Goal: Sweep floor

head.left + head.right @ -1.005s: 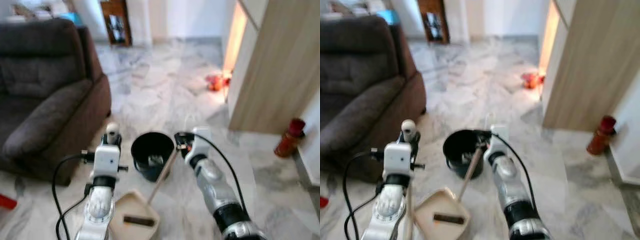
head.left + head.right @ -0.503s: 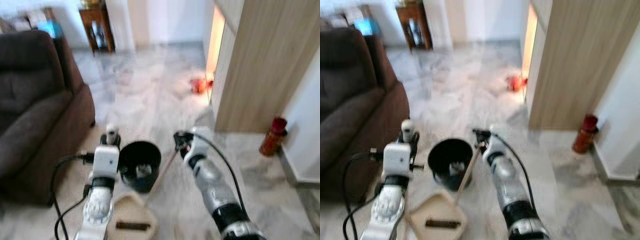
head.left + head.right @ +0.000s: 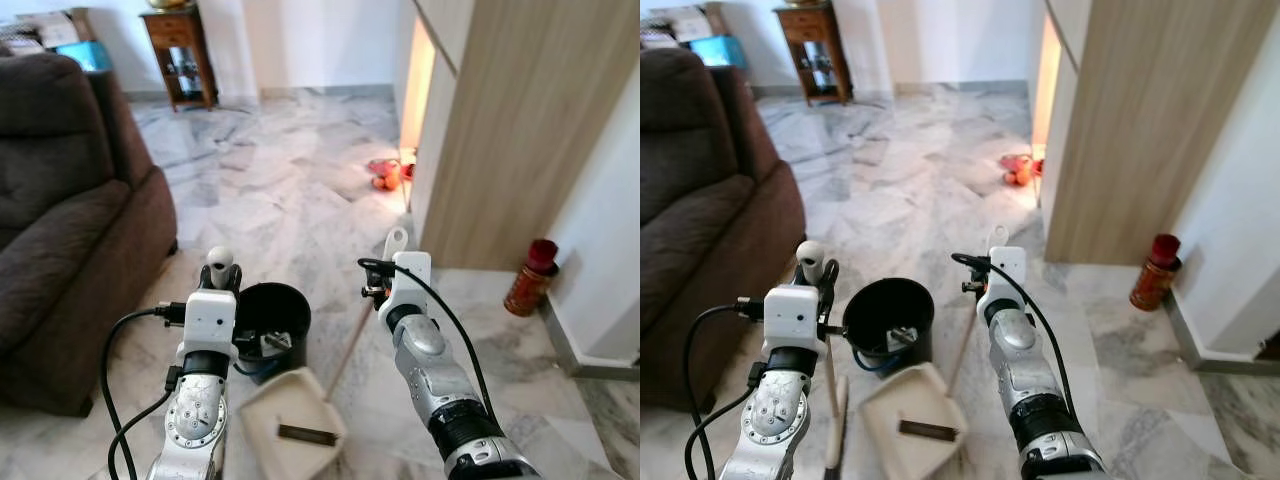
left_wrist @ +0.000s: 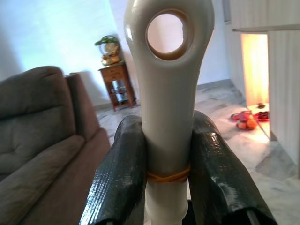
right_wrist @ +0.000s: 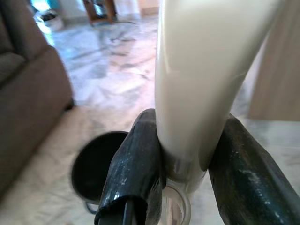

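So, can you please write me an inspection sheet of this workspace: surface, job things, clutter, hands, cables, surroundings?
Surface: marble floor, grey-veined, glossy.
Job's things: cream dustpan on the floor holding a dark strip of debris; its handle rises to the right hand. Broom handle with a hanging hole, a rubber band around it. Black bin stands just beyond the dustpan, scraps inside.
Clutter: red-orange objects on the floor by the lit doorway; red bottle by the wall.
Hands: left hand shut on the broom handle; right hand shut on the dustpan handle.
Cables: black cable looped by the left arm; another along the right arm.
Surroundings: brown sofa, wooden cabinet, small wooden table.
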### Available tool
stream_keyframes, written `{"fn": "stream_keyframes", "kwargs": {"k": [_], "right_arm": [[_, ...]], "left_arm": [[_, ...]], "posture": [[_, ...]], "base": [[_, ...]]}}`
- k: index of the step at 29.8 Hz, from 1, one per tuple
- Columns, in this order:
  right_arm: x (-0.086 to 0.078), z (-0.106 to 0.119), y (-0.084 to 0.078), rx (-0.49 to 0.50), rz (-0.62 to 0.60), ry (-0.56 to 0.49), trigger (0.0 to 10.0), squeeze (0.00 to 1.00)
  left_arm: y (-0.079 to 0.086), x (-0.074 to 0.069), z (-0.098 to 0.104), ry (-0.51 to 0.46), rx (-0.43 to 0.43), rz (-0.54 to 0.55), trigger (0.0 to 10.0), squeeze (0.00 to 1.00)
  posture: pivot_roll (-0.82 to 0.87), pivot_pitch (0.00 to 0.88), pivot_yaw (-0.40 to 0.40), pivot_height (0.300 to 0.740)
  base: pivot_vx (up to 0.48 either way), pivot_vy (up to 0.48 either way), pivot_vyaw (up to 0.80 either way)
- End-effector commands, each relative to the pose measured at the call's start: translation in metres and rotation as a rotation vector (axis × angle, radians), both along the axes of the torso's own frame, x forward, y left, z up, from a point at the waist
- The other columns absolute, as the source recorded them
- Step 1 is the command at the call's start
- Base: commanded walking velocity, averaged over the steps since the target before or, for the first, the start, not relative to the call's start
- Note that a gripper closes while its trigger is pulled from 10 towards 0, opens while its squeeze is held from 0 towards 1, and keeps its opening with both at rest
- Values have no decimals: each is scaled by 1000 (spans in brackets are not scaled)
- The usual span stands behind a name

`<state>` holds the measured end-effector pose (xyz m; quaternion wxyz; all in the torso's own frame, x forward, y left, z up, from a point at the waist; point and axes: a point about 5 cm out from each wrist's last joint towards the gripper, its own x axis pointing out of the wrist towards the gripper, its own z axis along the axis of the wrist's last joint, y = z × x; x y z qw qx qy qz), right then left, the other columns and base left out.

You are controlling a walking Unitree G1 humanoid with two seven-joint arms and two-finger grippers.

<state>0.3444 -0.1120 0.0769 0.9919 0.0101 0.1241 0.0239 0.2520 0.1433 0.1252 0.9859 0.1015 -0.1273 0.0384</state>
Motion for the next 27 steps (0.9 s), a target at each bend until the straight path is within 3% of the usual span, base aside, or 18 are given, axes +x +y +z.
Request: {"fn": "stream_keyframes", "kwargs": {"k": [1, 8, 17, 27], "right_arm": [[5, 7, -4, -32, -29, -8, 10000, 0], [10, 14, -14, -65, -95, -14, 10000, 0], [25, 50, -34, -72, -244, -111, 10000, 0], [33, 70, -42, -63, -265, -154, 10000, 0]], "left_arm": [[4, 0, 8, -44, 17, 16, 10000, 0], [5, -1, 8, -46, 22, 23, 10000, 0], [2, -1, 6, -41, 58, 8, 10000, 0], [2, -1, 6, -40, 57, 7, 10000, 0]], "posture": [[-155, 0, 70, 740], [-159, 0, 72, 740], [-159, 0, 72, 740], [-157, 0, 76, 740]], "base": [[0, 0, 0], [0, 0, 0], [0, 0, 0], [0, 0, 0]]}}
